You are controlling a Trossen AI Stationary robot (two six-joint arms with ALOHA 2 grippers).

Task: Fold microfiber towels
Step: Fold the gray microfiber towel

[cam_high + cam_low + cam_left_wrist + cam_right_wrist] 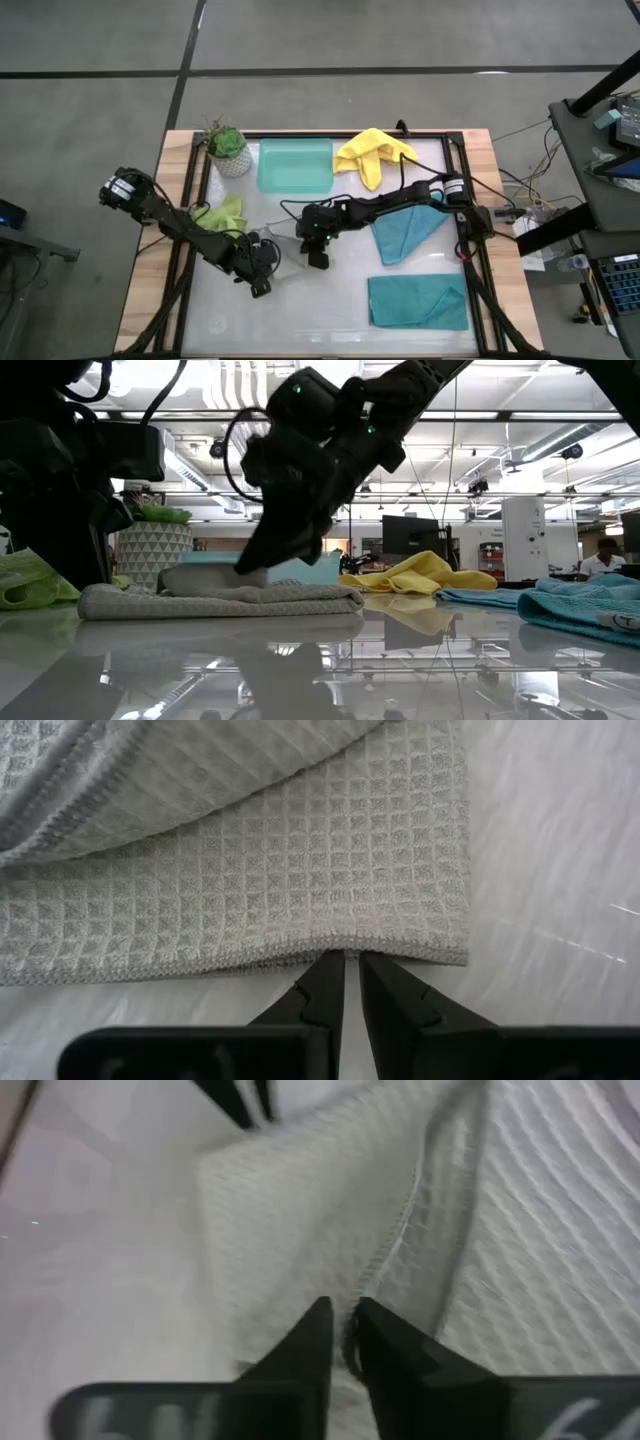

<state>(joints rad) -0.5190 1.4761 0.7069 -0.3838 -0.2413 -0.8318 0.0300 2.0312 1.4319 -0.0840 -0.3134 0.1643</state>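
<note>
Your grey towel [283, 237] lies folded near the desk's [300, 310] centre, slightly toward 8 o'clock. Your left gripper [349, 963] sits at the towel's near hem, jaws pinched narrow on that edge. Your right gripper [341, 1320] comes in from 3 o'clock, jaws nearly together with a fold of the grey towel's seam between them. The lime green towel [222, 213] lies at 9 o'clock, the yellow towel [372, 152] at 1 o'clock, one teal towel [405, 233] at 3 o'clock, the other teal towel [417, 301] at 5 o'clock.
</note>
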